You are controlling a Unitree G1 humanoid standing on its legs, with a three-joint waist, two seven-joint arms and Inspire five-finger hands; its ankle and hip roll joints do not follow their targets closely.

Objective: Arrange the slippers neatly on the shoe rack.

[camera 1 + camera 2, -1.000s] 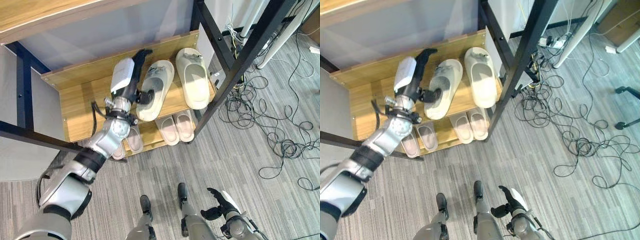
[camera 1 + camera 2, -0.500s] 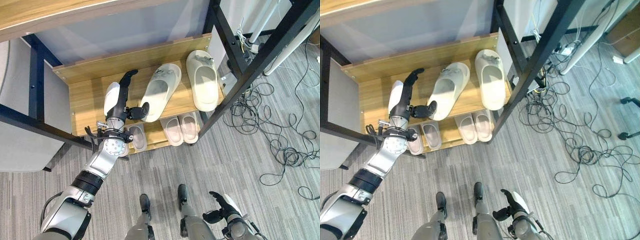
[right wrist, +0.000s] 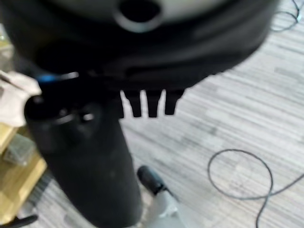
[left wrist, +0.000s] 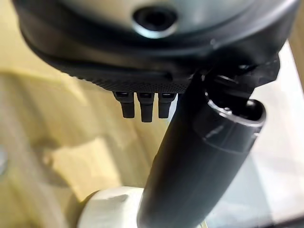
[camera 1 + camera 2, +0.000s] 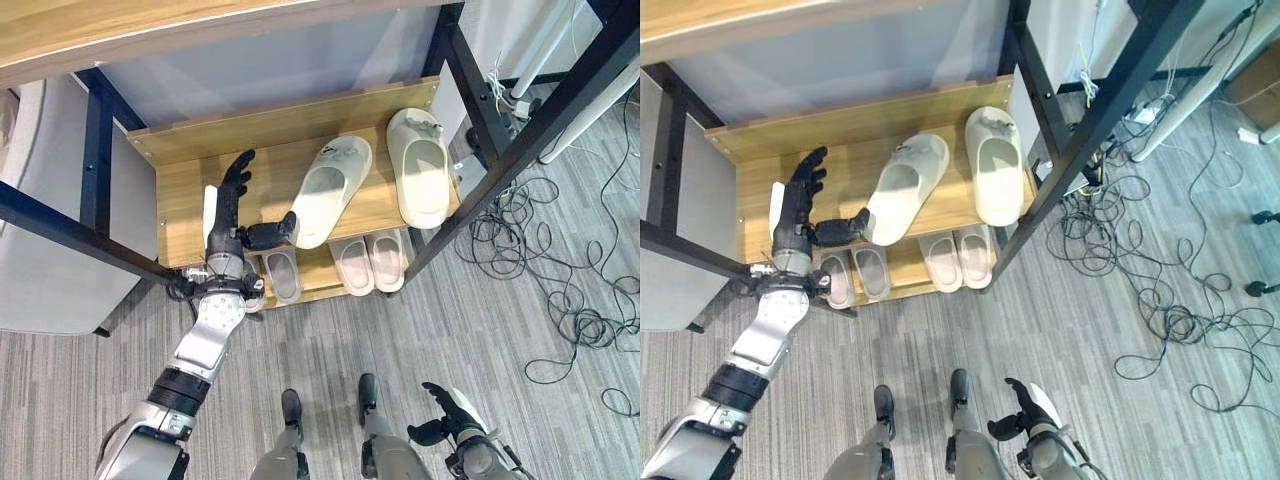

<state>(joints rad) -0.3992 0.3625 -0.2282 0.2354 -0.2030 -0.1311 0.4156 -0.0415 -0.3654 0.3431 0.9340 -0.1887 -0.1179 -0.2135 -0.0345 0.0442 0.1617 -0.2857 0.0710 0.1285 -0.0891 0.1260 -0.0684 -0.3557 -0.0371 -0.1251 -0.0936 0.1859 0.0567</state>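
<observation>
The slippers, one angled (image 5: 330,190) and one straight (image 5: 420,180), lay on the shoe rack (image 5: 180,190) toward its right edge, apart. They looked light, springy foam, probably easiest steered by the heel rim. The left hand (image 5: 232,205) was spread, thumb by the angled slipper's heel. The right hand (image 5: 445,410) hung low, relaxed. The left wrist view showed a pale rounded edge under the thumb, which the eye views showed too.

What I can't make out

In my left wrist view my thumb (image 4: 199,156) covers most of the pale slipper (image 4: 111,209), cut off at the edge. Lower-shelf small slippers (image 5: 367,262) sit partly hidden under the shelf (image 5: 185,205).
</observation>
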